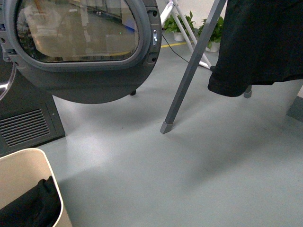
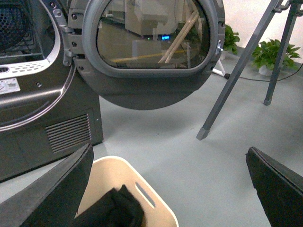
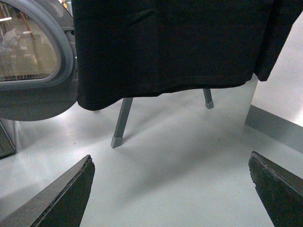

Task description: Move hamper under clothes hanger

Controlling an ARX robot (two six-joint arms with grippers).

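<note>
The hamper (image 1: 26, 172) is seen by the open dryer door (image 1: 80, 85), well apart from the clothes hanger (image 1: 189, 71). The left gripper (image 2: 169, 149) is held above the hamper and the right gripper (image 3: 170, 156) is turned to the hanger; the 2 are spread wide and empty. The reaching step is judged in hand. Next the rim must be grasped and the hamper slid under the black fabric (image 1: 260, 42).

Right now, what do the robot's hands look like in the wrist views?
The left hand and right hand each show two flat, wedge-shaped fingers, matte dark grey to black with paler worn edges. No cables or markings show. Neither arm appears in the front view.
</note>
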